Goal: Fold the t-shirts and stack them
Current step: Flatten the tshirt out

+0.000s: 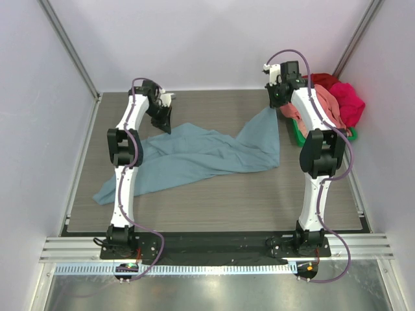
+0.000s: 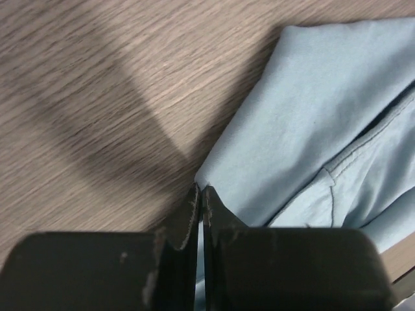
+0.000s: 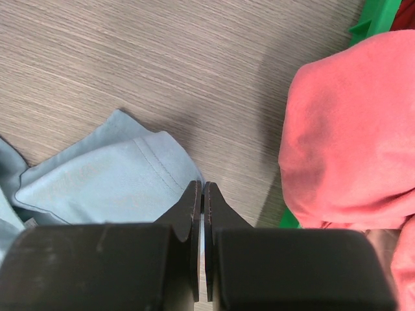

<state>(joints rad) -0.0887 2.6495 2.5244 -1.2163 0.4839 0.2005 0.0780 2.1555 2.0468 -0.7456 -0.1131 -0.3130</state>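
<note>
Table (image 1: 214,201): wood-grain board, seen from above with both arm bases at its near edge.
Blue-grey t-shirt (image 1: 201,159): lies spread and rumpled across the middle of the table. One end trails toward the near left. The far right corner rises off the board in a peak.
Left gripper (image 2: 200,194): down at the far left part of the table, at the shirt's far left edge. Its jaws are clenched, with a folded corner of the blue-grey cloth pinched at the tips and a pale sliver of fabric showing between the fingers.
Right gripper (image 3: 202,191): at the far right, just beside the bin. Its jaws are pressed together on the shirt's hemmed corner, and the cloth hangs from them down to the table.
Stitching: a hem seam runs along the cloth near each pinched corner in the wrist views.
Green bin (image 1: 298,135): sits at the right edge of the table, mostly covered by the clothes heaped in it.
Salmon-pink t-shirt (image 1: 321,103): bunched on the near side of the heap, bulging over the bin's rim close to the right gripper but apart from it.
Magenta t-shirt (image 1: 350,103): crumpled on the heap's right side, against the wall.
Red t-shirt (image 1: 327,81): only a small part shows at the back of the heap.
</note>
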